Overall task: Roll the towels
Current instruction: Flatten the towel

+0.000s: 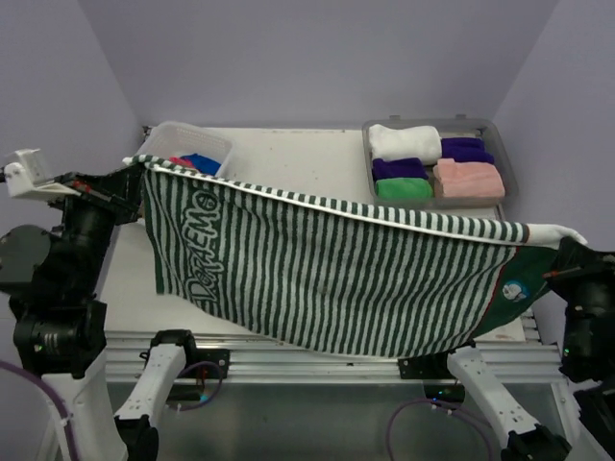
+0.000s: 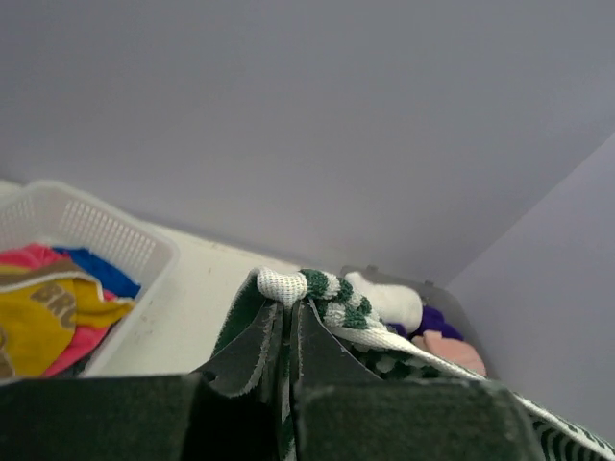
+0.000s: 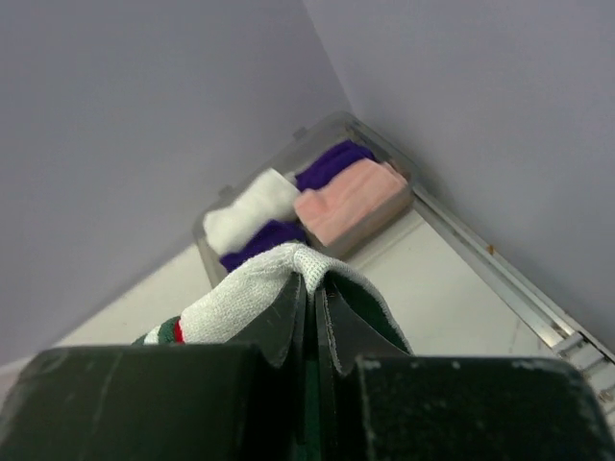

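My left claw is pressed together on one top corner of the striped towel. My right claw pinches the other top corner in the same way. Between them the towel hangs stretched in the air over the near half of the counter. Its top hem slopes down from the left side to the right, and from above its lower edge covers part of the near edge. Beyond my left claw, at the far left corner, the white basket holds loose towels in yellow, pink and blue. At the far right corner the grey tray carries rolled towels: white, purple, green and pink.
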